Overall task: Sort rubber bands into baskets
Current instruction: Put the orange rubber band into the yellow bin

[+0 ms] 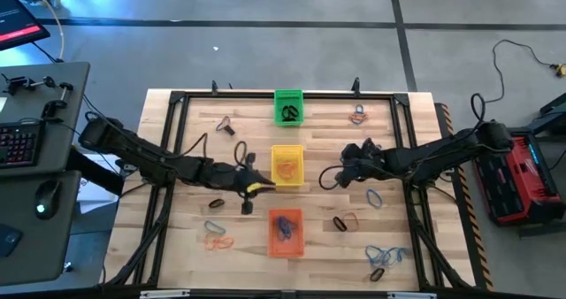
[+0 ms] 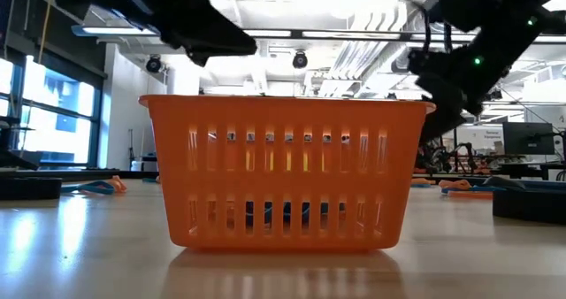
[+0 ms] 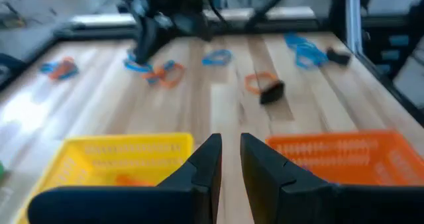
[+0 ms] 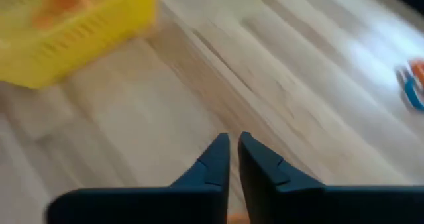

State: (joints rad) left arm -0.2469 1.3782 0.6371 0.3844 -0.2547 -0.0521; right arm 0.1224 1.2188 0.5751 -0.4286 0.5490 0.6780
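Note:
Three baskets stand in a line down the table's middle: green (image 1: pixel 287 107) far, yellow (image 1: pixel 286 164) middle, orange (image 1: pixel 285 233) (image 2: pixel 287 171) near. They hold black, orange and blue rubber bands in that order. My left gripper (image 1: pixel 254 187) (image 3: pixel 230 151) hovers by the yellow basket's near left corner, its fingers a narrow gap apart. My right gripper (image 1: pixel 339 173) (image 4: pixel 233 144) hangs to the right of the yellow basket (image 4: pixel 66 32), tipped down over bare wood, fingers almost together. My left gripper has a yellow mark on it, seen only from above. It comes nearly level from the table's left. The wrist view shows no band in the gap. My right gripper shows an orange scrap (image 4: pixel 233 218) far back in the gap between its fingers. The fingers slant down toward the table. What part of a band this is cannot be told.
Loose rubber bands lie around: blue ones near right (image 1: pixel 385 256), orange and blue near left (image 1: pixel 217 240), a black one (image 1: pixel 345 221), a blue one (image 1: pixel 374 197), and others far left (image 1: pixel 225 125) and far right (image 1: pixel 357 115). A black frame (image 1: pixel 177 100) runs along the table's edges.

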